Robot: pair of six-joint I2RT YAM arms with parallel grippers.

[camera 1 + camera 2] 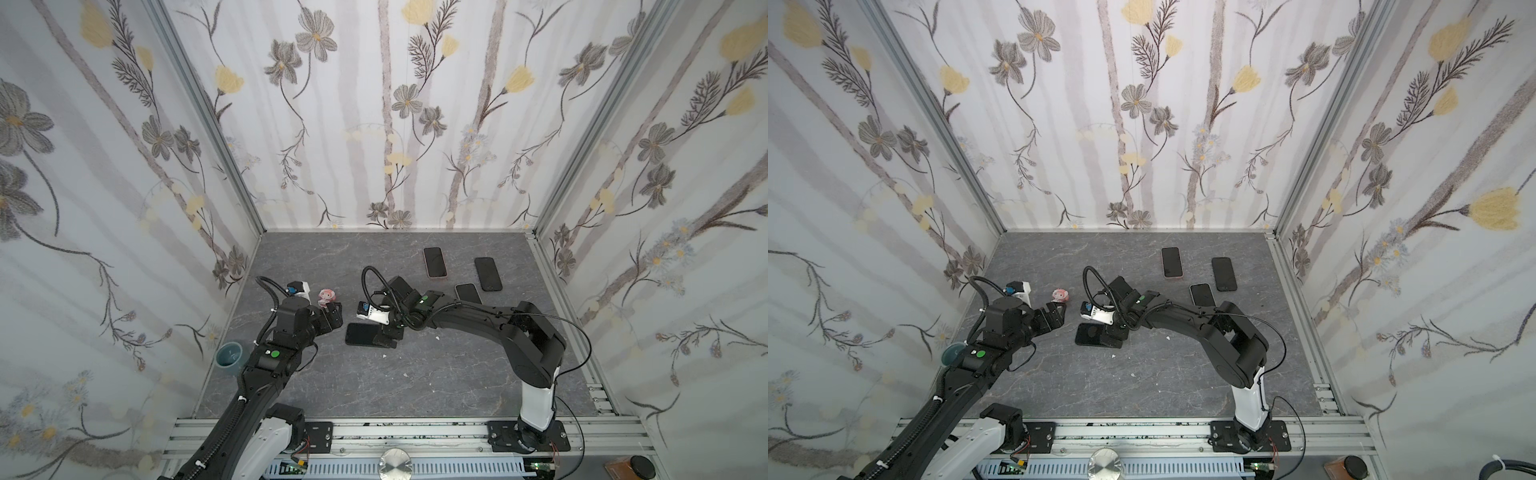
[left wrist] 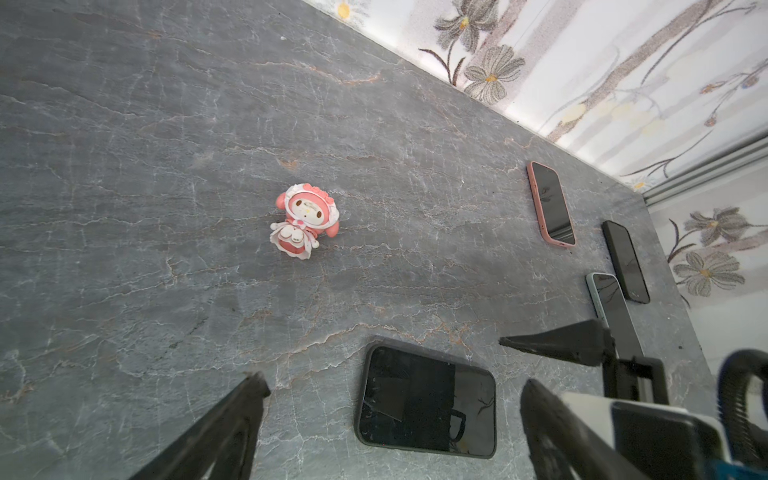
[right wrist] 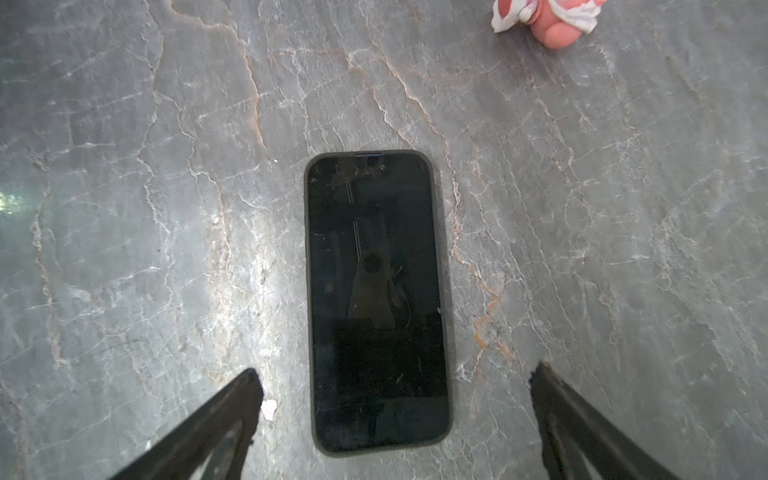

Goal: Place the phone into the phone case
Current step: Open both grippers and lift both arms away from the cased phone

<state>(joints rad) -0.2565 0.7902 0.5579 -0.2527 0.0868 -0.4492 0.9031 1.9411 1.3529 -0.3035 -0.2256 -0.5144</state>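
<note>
Judging the phone (image 3: pixel 376 299) seated in its phone case (image 3: pixel 308 270), I plan to lift left gripper (image 2: pixel 392 382) and right gripper (image 3: pixel 397 370), both wide and empty, straight up.

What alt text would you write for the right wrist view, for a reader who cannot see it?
A cased black phone, screen up, lies flat on a grey marbled table. The right gripper is wide open over one end of it, holding nothing. Part of a pink figurine shows at the picture's edge.
</note>
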